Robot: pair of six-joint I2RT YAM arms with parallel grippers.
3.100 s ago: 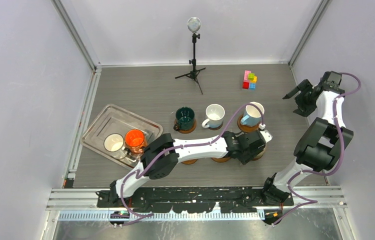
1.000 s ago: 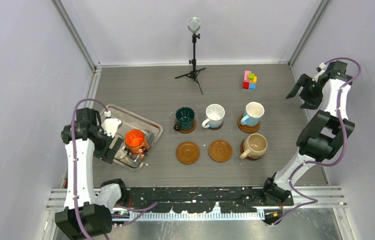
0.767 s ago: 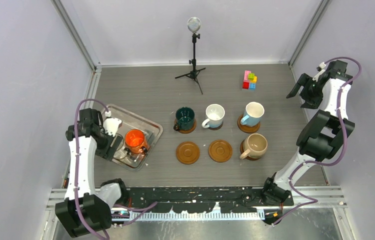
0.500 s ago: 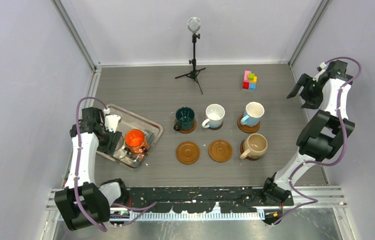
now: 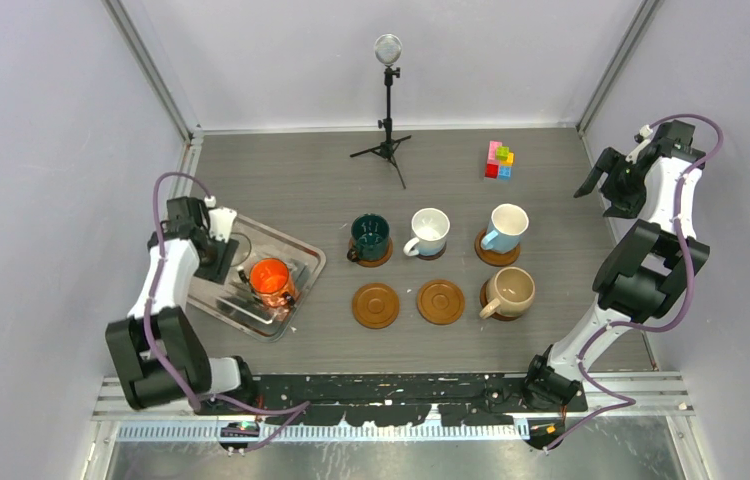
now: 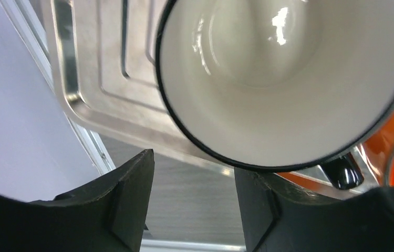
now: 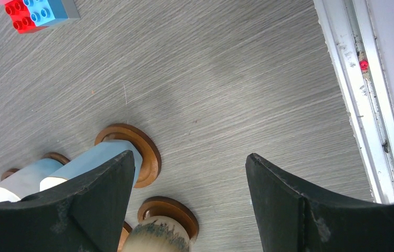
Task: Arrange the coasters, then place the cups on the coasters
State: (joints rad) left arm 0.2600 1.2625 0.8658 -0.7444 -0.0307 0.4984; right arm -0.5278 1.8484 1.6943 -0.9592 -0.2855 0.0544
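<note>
Your left arm has come away from the beige mug, which now sits on its coaster at the right of the front row. It has swung across to the tray at the left of the desk. Over the last second its wrist has drawn toward the tray's far side and the left fingers have narrowed. They now stand about half open, with their tips at the lip of the black-rimmed white mug, which is in the tray close against the orange mug. You cannot tell from the wrist view whether the rim is pinched yet, since bare tray and desk show in the gap between the fingers. The right fingers are spread wide and empty, raised over the desk's right side.

The step in hand looks like fetching the fifth mug. Four coasters already carry mugs, and the left bare coaster and the middle bare coaster wait in the front row. Next you need a firm pinch on the mug's wall. Lift it straight up, clear of the tray's rim and the orange mug, then carry it to a bare coaster and set it down centred.
</note>
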